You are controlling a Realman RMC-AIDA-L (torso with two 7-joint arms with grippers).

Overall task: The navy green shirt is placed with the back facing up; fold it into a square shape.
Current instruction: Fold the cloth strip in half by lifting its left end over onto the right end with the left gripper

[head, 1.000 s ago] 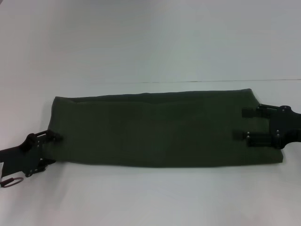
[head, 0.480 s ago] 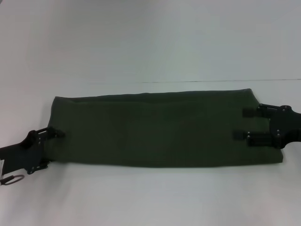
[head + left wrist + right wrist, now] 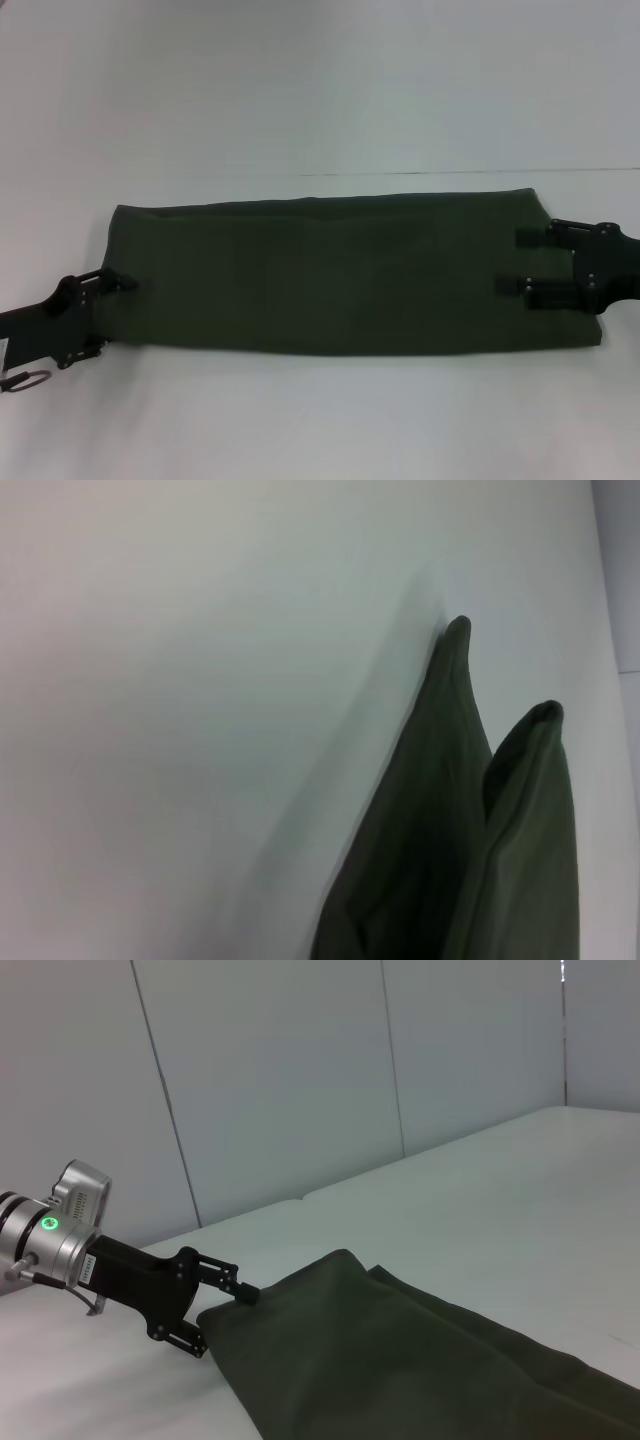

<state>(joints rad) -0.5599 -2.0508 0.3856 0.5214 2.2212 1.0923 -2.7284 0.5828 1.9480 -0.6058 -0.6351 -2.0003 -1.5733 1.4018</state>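
The navy green shirt [image 3: 340, 275] lies on the white table as a long flat band running left to right. My left gripper [image 3: 112, 316] is at the shirt's left end, open, with its fingers spread along that end's edge; it also shows in the right wrist view [image 3: 222, 1322], touching the near corner of the shirt [image 3: 400, 1360]. My right gripper [image 3: 508, 262] is open, with both fingers lying wide apart over the shirt's right end. The left wrist view shows two folded layers of the shirt [image 3: 440, 830] ending in rounded corners.
The white table [image 3: 320, 100] stretches far beyond the shirt, with a faint seam line [image 3: 450, 172] behind it. Grey wall panels [image 3: 280, 1080] stand behind the table in the right wrist view. A small ring [image 3: 28, 381] hangs under my left arm.
My left gripper has shifted slightly up along the shirt's left end. My right gripper has stayed where it was. The shirt has not moved.
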